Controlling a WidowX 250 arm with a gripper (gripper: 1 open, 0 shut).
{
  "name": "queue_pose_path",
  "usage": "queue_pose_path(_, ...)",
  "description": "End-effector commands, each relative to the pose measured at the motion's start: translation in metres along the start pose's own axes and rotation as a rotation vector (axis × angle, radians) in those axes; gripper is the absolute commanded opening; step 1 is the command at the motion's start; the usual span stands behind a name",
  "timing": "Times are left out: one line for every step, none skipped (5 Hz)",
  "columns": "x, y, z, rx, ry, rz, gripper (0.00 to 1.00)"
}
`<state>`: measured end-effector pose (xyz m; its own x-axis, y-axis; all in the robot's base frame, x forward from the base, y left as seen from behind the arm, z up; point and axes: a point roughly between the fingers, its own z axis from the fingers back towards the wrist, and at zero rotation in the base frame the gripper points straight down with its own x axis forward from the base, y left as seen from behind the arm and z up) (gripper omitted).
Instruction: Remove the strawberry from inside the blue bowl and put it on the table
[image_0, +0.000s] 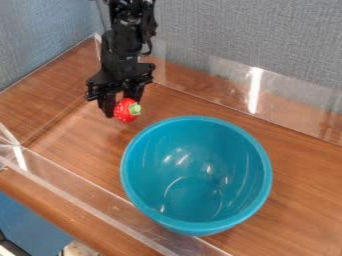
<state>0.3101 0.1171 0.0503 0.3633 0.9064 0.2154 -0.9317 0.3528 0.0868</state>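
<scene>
Grey-blue wall behind; brown wood-grain desk (60, 100) edged by low clear acrylic walls (274, 85). Black pincer (120, 100) points steeply downward at the desk's rear left, its jaws closed on the strawberry (127, 109). Strawberry is red with a green cap, outside the blue bowl (197, 173), just beyond its far-left rim. Whether it touches the desk cannot be told. Bowl interior holds nothing visible.
</scene>
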Motion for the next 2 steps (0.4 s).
queue_pose_path(0.006, -0.005, 0.011, -0.055, -0.032, 0.064, 0.00)
queue_pose_path(0.006, -0.013, 0.023, -0.076, -0.031, 0.047, 0.00)
